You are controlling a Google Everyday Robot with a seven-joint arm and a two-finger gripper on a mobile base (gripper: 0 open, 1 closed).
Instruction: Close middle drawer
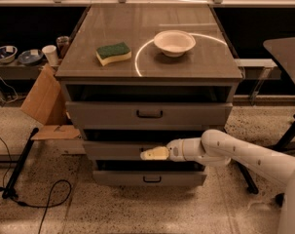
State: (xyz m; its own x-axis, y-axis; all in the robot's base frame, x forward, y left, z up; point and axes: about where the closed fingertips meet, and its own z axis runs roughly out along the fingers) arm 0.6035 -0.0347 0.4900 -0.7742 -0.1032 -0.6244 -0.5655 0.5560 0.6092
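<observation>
Camera view looks down on the front of a grey three-drawer desk (152, 69), with a green sponge (113, 53) and a white bowl (174, 42) lying well apart on its top.

Item under inspection: the middle drawer (113, 150), second in the stack. Its low front stands slightly proud of the carcass, with a dark gap showing above it. It is judged nearly, but not fully, closed.

The end effector (154, 153) sits at the centre of that drawer's front, at about handle position, and appears to touch it. The white arm (234, 152) reaches in from the right, roughly level. This placement suits a straight push: contact at the centre should drive the drawer in squarely rather than skew it on its runners.

Whether the end effector is open or closed cannot be told; it grips nothing.

The top drawer (149, 113) and lowest drawer (149, 178) also stand slightly out; neither is touched.
</observation>
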